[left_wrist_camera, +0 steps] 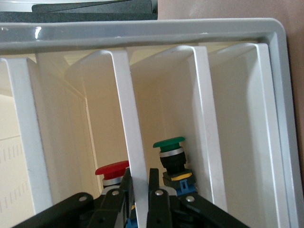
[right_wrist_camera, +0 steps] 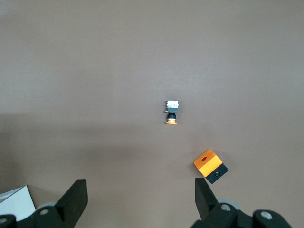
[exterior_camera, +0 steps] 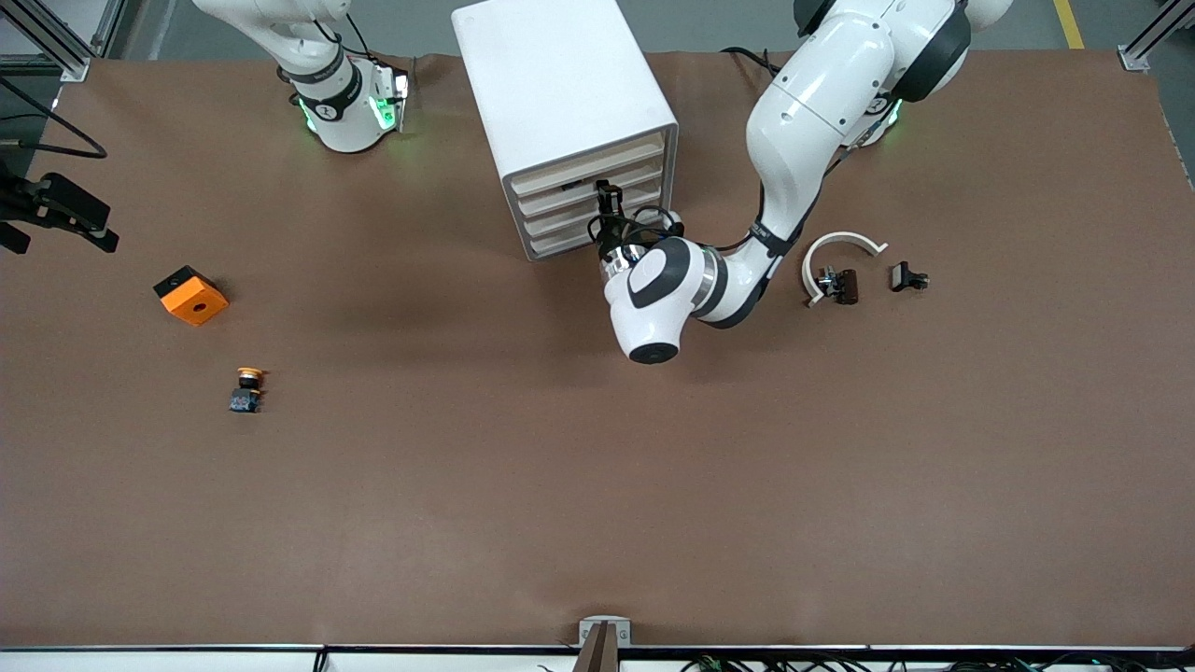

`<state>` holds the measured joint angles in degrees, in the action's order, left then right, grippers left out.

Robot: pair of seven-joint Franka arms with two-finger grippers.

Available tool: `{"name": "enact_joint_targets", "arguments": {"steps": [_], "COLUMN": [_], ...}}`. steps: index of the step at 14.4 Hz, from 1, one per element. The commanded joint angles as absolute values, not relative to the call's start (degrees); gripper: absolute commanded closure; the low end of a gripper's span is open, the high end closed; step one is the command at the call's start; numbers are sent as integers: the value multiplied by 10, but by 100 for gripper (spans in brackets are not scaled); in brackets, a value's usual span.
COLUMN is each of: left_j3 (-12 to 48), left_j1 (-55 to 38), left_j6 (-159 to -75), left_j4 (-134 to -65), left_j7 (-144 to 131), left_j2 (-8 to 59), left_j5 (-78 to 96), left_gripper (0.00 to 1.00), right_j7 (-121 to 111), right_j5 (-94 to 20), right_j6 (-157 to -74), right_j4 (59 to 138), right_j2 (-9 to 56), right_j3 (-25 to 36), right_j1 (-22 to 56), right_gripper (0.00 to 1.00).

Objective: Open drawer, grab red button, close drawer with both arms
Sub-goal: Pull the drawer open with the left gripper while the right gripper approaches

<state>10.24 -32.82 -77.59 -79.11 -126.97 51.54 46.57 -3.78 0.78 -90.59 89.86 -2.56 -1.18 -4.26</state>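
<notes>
the left hand [exterior_camera: 609, 198], at the frame's upper centre, pinches the front edge of a drawer [left_wrist_camera: 135, 142] of the white cabinet [exterior_camera: 560, 84]; a red button [left_wrist_camera: 112, 171] sits inside. the right hand [right_wrist_camera: 140, 199] waits, released, high above the worktop [exterior_camera: 597, 485].

One white cabinet [exterior_camera: 563, 103] stands at the desk's robot-side edge, with four drawers stacked in its front. Push buttons number three: one red-capped [left_wrist_camera: 113, 172], one green-capped [left_wrist_camera: 172, 156], one orange-capped [exterior_camera: 247, 389]. There is one orange cube [exterior_camera: 190, 296], one white curved bracket [exterior_camera: 840, 252], two small black parts [exterior_camera: 908, 276], and two robot arms.
</notes>
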Motion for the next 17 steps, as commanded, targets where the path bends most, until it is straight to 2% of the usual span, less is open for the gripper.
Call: {"name": "enact_joint_targets", "arguments": {"steps": [1,7,16,17], "left_j3": [91,40,39,39], "left_j1": [-324,-318,-272,-268], "left_j6": [-778,-804,-849,-851], "left_j4": [-775,-737,-729,-729], "left_j7": [-1260,-1255,-1236,-1235], "left_j2": [527,527,527,526], "left_j5": [471,473,473,473], "left_gripper": [97,97,97,93], "right_j7": [-33,-33,-19,-5], "right_j5": [7,6,12,11], "right_j6": [-906,-908,-912,-913], "right_j4": [890,888,888,889], "right_j2": [-33,-33,1,7], "right_j3": [-11,-10,-11,-11], "right_j1": [-40,-44,21,24], "right_gripper": [0,0,0,0]}}
